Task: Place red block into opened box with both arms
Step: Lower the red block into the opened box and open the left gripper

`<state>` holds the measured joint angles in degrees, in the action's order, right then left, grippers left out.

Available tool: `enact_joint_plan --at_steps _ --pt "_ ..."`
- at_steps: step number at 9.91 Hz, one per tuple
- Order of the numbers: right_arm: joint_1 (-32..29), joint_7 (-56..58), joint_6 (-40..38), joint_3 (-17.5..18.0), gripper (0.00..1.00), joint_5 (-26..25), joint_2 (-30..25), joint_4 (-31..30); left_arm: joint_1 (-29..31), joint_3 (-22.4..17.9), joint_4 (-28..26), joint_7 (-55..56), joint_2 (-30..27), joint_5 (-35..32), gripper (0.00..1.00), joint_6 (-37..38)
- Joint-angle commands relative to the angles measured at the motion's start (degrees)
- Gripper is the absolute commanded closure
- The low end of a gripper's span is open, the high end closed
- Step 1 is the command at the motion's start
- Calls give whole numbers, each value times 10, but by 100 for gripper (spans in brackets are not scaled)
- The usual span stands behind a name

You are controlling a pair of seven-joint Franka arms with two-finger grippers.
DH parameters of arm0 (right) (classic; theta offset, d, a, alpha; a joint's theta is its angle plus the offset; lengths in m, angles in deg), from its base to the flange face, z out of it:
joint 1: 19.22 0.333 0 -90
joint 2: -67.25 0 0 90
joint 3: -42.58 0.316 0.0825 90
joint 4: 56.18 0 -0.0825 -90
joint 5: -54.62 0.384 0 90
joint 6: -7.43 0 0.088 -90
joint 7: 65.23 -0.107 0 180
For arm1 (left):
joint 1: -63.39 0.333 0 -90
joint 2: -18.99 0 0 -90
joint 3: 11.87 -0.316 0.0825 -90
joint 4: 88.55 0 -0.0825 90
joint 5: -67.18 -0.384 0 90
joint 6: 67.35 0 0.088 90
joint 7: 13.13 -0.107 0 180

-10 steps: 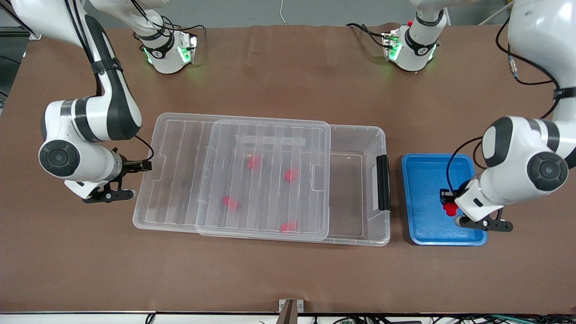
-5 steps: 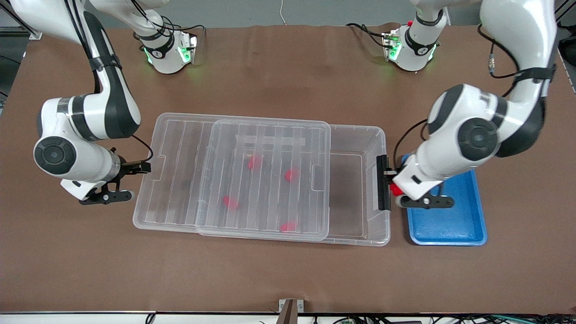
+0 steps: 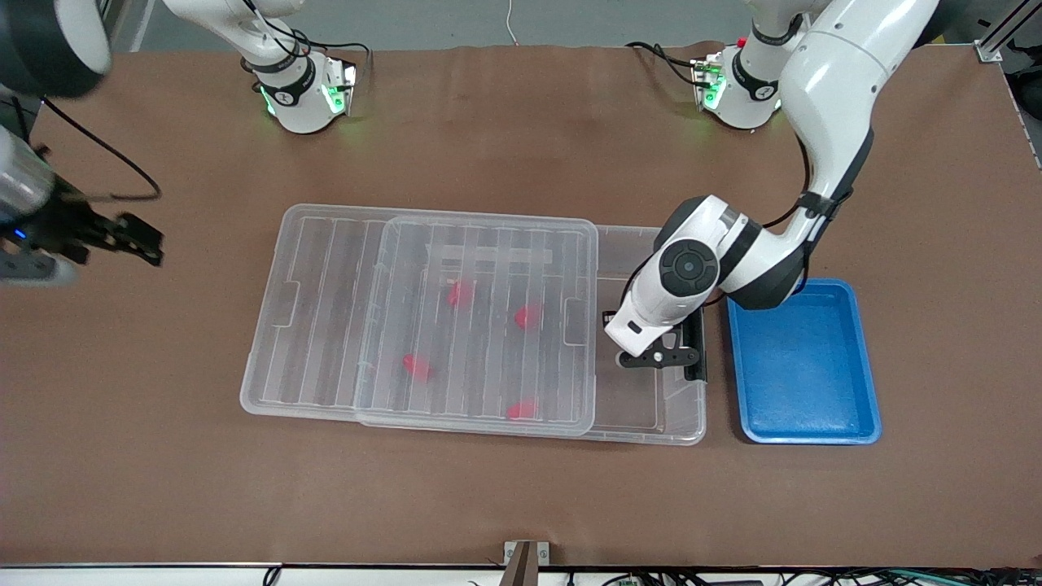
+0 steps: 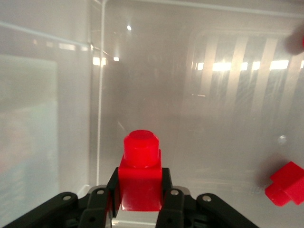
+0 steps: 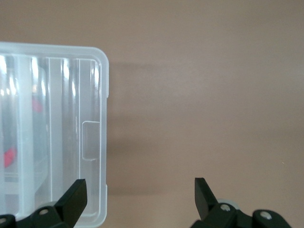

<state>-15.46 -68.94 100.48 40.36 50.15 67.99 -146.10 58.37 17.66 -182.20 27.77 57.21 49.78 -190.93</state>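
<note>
Over the uncovered end of the box (image 3: 643,407), beside its black latch (image 3: 694,358), the left pincer (image 4: 140,202) hangs with its fingers pinching the red block (image 4: 140,173). Four more red blocks (image 3: 461,294) lie under the ribbed lid (image 3: 480,317), which is slid toward the right arm's end. Near that end of the bench (image 3: 521,496), the right pincer (image 5: 140,194) rises with fingers spread wide, holding nothing, beside the lid's corner; the blue tray (image 3: 802,423) sits beside the latch.

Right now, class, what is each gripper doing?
Left gripper: shut on the red block, over the box.
Right gripper: open, holding nothing.
</note>
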Motion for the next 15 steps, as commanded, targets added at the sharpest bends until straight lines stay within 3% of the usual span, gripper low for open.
enact_joint_plan --at_steps 1,2,4,5,6,7,9,11,15 --pt "-6 -1 -25 -28 0 20 -35 -27 5 2 -23 -1 38 -13 100 -46" --pt "-8 5 -42 -52 0 41 -49 -34 2 2 -23 -3 53 -13 100 -59" --pt "-8 6 -34 -60 0 46 -53 -44 -2 -1 -21 -34 73 -25 99 -61" --pt "-8 6 -29 -60 0 48 -54 -45 -3 -1 -19 -42 79 -25 93 -61" --pt "-9 6 -29 -61 0 48 -54 -46 0 -2 -15 -42 77 -25 60 -60" --pt "-10 10 -30 -65 0 48 -55 -47 -3 -2 -11 -42 72 -26 1 -54" --pt "-10 36 -28 -75 0 56 -56 -54 -4 3 -8 -42 43 -26 0 -33" --pt "-9 36 -24 -74 0 55 -54 -50 -1 10 33 -51 6 -25 0 76" --pt "-8 36 -24 -73 0 56 -53 -47 12 19 37 -86 -60 -17 0 104"
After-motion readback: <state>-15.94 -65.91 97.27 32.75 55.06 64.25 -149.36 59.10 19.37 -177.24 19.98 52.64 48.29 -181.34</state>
